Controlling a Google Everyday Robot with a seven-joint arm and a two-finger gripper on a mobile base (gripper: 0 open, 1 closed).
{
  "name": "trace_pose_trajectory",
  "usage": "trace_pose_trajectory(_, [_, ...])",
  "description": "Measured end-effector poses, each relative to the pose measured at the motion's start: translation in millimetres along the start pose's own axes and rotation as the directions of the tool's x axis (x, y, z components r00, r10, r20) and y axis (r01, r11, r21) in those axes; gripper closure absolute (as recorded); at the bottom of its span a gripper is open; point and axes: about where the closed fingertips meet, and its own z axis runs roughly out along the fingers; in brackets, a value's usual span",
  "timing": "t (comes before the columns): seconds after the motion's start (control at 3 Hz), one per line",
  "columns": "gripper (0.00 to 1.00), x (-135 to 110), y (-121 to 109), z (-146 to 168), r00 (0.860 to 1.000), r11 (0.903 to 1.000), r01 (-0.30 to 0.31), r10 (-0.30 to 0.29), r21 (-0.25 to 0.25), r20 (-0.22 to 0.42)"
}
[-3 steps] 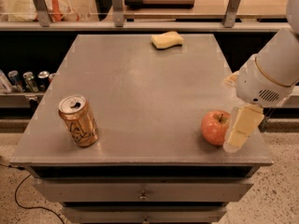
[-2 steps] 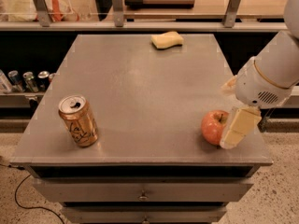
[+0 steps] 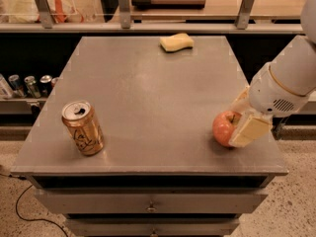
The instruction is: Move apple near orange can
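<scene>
The red-orange apple (image 3: 222, 127) rests on the grey table (image 3: 148, 88) near its right front corner. My gripper (image 3: 239, 123) has come in from the right on a white arm and is closing, with one cream finger (image 3: 250, 131) in front of the apple and the other behind it, so the apple's right side is hidden. The orange can (image 3: 83, 127) stands upright near the table's left front edge, far to the left of the apple and the gripper.
A pale yellow sponge (image 3: 177, 42) lies at the table's far edge. Several small silver cans (image 3: 24, 85) stand on a lower shelf to the left. A railed counter (image 3: 148, 26) runs behind the table. Drawers sit under the tabletop.
My gripper has moved slightly left and closer around the apple. The apple has shifted slightly back; the can and sponge have not moved.
</scene>
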Motion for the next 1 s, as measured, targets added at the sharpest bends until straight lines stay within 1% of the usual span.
trace_pose_trajectory(0.33, [0.88,-2.6,-0.2,-1.5,1.0,1.0,0.005,-0.005,0.003,0.002])
trace_pose_trajectory(0.67, [1.0,-17.2,-10.0,-40.2,0.999,0.9968,0.04,-0.04,0.07,0.003])
trace_pose_trajectory(1.0, [1.0,-17.1,-10.1,-39.8,0.999,0.9968,0.039,-0.039,0.07,0.004])
